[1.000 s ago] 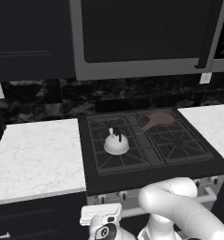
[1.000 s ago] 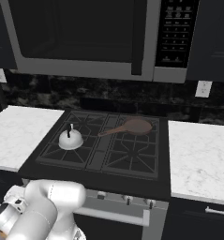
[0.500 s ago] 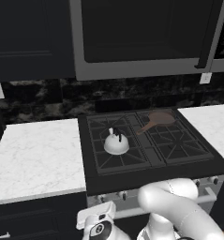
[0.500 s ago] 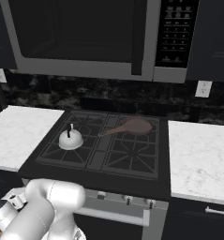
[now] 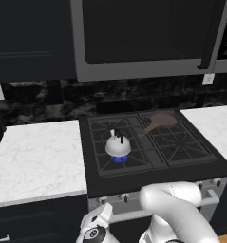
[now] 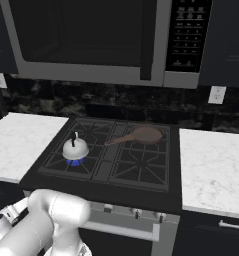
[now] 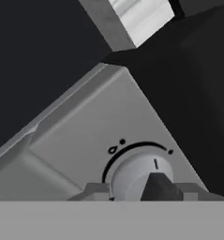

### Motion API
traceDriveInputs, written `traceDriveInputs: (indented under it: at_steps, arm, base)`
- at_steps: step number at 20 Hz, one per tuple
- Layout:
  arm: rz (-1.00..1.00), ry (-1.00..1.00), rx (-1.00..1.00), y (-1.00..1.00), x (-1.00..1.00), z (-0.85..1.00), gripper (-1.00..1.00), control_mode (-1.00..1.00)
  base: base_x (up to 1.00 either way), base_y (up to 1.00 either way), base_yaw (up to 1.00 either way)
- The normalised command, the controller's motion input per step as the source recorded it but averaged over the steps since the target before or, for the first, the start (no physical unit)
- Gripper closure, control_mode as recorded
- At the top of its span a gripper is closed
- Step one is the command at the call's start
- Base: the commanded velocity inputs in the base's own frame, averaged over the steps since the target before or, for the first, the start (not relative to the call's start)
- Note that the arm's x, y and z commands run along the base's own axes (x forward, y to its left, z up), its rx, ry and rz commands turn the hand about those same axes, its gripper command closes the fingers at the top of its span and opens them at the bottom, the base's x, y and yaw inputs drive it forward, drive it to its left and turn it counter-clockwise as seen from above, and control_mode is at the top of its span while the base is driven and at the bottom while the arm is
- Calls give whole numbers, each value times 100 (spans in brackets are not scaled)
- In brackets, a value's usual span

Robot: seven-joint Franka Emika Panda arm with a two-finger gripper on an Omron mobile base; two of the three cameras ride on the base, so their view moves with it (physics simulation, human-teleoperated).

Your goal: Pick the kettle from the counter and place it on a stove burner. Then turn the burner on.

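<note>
Item: kettle [image 5: 118, 146], small silvery dome with black arched handle, seated upright on the front-left stove burner [image 5: 118, 153] of the black cooktop, a blue flame showing beneath its base; the burner thus appears lit and the placement done. Item: brown frying pan [image 5: 160, 120], on the rear grate just beside, handle angled toward the kettle but apart from it. Item: counter [image 5: 34, 156], white veined marble, to the left of the stove, with a second slab to the right. Item: gripper [image 5: 97, 229], low in front of the stove's control panel; in the hand view a white round knob [image 7: 138, 172] with flame marking lies right at the fingertips [image 7: 156, 187], its own dark grip overlapping its lower edge. Finger state: the tips are largely cut off by the lower edge of the hand view, so whether they stand apart or clasp the knob cannot be told. Relation: the kettle sits well apart from the fingers, up on the cooktop and beyond the panel, with the stove's front edge between. Risks, as judged: a careless withdrawal could drag the knob round and cut the flame, or overturn it past the lit mark; an upward swing of the wrist near the stove edge could strike the panel rail; the pan handle, close to the lit burner, could take heat.
</note>
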Motion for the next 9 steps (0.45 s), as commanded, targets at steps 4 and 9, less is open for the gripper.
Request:
traceDriveInputs:
  at_steps: [4, 9]
  arm:
    - [4, 6, -16, 29, 9, 18, 100, -100]
    - [0, 0, 0, 0, 0, 0, 100, -100]
  base:
    - [0, 0, 0]
    - [0, 0, 0]
